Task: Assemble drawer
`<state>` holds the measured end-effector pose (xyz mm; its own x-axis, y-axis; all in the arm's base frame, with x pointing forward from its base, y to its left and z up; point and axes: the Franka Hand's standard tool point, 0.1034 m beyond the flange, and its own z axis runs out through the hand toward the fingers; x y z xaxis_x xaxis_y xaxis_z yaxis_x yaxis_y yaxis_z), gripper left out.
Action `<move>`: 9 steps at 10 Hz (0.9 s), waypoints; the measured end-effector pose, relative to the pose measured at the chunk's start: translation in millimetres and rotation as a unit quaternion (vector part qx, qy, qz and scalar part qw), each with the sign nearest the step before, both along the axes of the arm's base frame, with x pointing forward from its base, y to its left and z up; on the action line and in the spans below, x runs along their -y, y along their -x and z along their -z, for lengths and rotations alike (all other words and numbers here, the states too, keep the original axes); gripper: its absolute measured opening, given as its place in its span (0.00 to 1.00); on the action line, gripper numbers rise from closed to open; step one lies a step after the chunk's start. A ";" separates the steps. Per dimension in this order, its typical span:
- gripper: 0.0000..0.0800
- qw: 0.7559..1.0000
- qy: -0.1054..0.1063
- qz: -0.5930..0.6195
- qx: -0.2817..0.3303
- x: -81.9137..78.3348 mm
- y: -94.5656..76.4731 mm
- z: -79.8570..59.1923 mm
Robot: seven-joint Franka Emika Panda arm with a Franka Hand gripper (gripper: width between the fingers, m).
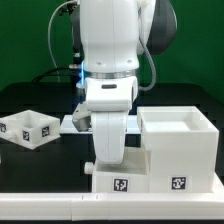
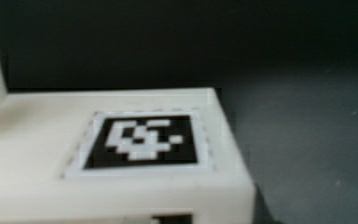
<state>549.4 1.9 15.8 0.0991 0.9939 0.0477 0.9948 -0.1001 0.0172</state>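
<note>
The large white drawer shell (image 1: 178, 135) stands at the exterior view's right with its open side up. A lower white part (image 1: 120, 175), with one black-and-white tag on its front, lies against the shell's left side. My gripper (image 1: 101, 162) reaches straight down onto this lower part, and its fingertips are hidden by it. A small single-compartment tray (image 1: 28, 128) with tags sits apart at the exterior view's left. In the wrist view a white tagged surface (image 2: 144, 140) fills the lower left of the frame very close up and blurred. No fingers show there.
The black table (image 1: 45, 170) lies between the left tray and the arm. A flat white board (image 1: 70, 122) lies behind the arm. A white strip (image 1: 60, 208) runs along the table's front edge. A green wall stands behind.
</note>
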 end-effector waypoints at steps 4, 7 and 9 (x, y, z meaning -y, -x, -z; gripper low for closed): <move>0.05 0.999 -0.002 -0.026 0.019 8.4 1.3 1.8; 0.05 0.999 -0.004 -0.028 0.020 1.5 -0.1 0.9; 0.05 1.000 -0.004 -0.009 0.020 -3.0 -0.7 0.6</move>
<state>550.1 5.0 15.3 0.0800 0.9950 0.0599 0.9950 -0.0833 0.0553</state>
